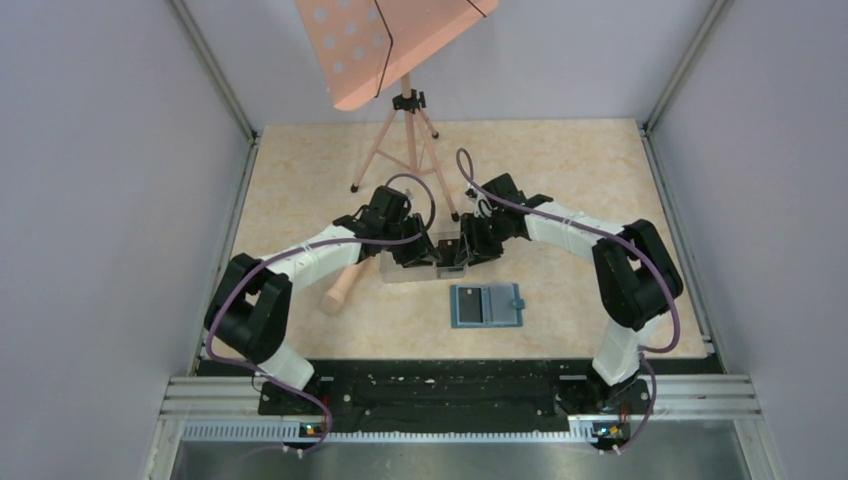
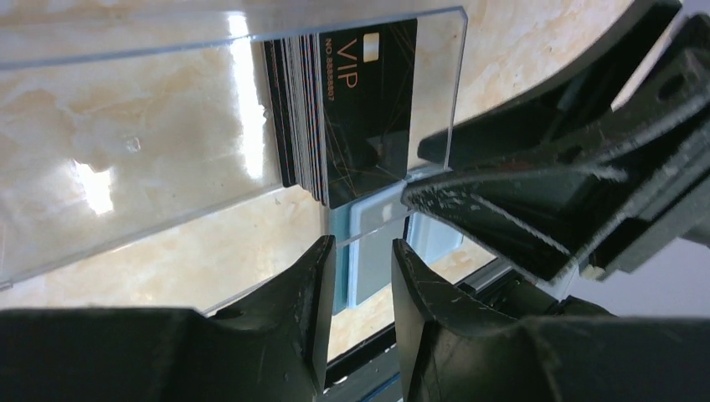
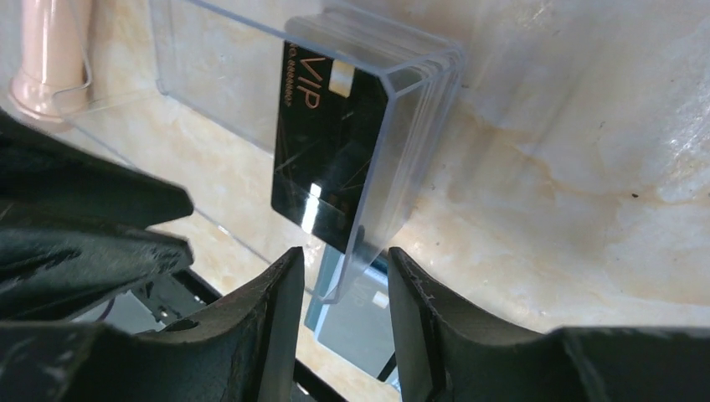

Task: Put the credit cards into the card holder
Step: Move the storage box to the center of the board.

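The credit cards [image 2: 360,100] stand as a dark stack marked VIP at one end of a clear plastic box [image 1: 415,265]; they also show in the right wrist view [image 3: 331,142]. The card holder [image 1: 487,305], a teal wallet, lies spread open on the table just in front of the box. Both grippers meet at the box's right end. My left gripper [image 2: 364,264] is open, with the box's thin wall edge at its fingertips. My right gripper [image 3: 345,272] is open and straddles the box's corner without clamping it. Through the clear plastic the card holder [image 3: 360,327] shows below.
A pink music stand [image 1: 405,130] on a tripod stands at the back of the table. A pink cylinder [image 1: 342,285] lies left of the clear box, under the left arm. In the left wrist view the right gripper [image 2: 569,184] sits close on the right.
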`<state>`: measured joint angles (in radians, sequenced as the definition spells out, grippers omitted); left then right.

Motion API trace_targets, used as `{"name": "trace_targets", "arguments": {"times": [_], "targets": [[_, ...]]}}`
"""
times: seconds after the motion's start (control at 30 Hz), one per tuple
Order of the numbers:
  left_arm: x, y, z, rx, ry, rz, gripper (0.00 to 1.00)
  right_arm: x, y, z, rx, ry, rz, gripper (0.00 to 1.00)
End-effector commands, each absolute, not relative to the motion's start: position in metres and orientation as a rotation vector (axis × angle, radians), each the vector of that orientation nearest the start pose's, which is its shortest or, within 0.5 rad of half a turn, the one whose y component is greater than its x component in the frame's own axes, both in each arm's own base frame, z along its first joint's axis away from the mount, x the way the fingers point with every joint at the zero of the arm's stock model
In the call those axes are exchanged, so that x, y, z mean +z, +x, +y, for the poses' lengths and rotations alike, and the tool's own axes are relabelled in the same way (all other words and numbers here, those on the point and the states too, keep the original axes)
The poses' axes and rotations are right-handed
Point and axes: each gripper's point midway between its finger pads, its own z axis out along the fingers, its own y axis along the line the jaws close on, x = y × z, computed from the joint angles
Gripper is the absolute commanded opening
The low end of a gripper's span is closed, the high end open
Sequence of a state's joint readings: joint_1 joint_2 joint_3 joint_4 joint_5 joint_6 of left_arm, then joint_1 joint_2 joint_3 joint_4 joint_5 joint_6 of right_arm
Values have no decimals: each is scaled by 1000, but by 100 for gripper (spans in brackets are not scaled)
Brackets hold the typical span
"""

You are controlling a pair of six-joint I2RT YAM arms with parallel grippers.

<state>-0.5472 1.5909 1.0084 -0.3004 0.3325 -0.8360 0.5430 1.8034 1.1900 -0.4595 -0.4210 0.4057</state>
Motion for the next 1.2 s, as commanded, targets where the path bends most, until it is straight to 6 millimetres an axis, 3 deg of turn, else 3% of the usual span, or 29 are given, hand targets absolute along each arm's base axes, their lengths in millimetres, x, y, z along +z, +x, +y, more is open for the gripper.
{"name": "trace_targets", "arguments": {"times": [0.0, 0.13, 0.33, 0.4, 0.53, 0.77, 1.03, 1.17], "targets": [[104, 307, -280, -964, -219, 2591, 36, 91, 287, 287, 938, -360, 2640, 42], [93, 313, -280, -922, -228, 2621, 36, 93, 286, 289, 966, -357, 2615, 49], [80, 322, -282, -867, -222, 2664, 35, 91, 284, 293, 1003, -353, 2617, 48], [74, 324, -282, -853, -225, 2681, 33, 91, 284, 293, 1010, -355, 2614, 45], [68, 325, -283, -833, -224, 2704, 19, 92, 283, 295, 1019, -359, 2615, 42], [61, 327, -284, -819, -223, 2725, 18, 88, 280, 294, 1032, -363, 2628, 39], [62, 327, -291, -837, -197, 2737, 1, 89, 279, 295, 1037, -367, 2629, 39], [67, 326, -295, -839, -172, 2728, 0, 87, 277, 294, 1037, -367, 2634, 39]]}}
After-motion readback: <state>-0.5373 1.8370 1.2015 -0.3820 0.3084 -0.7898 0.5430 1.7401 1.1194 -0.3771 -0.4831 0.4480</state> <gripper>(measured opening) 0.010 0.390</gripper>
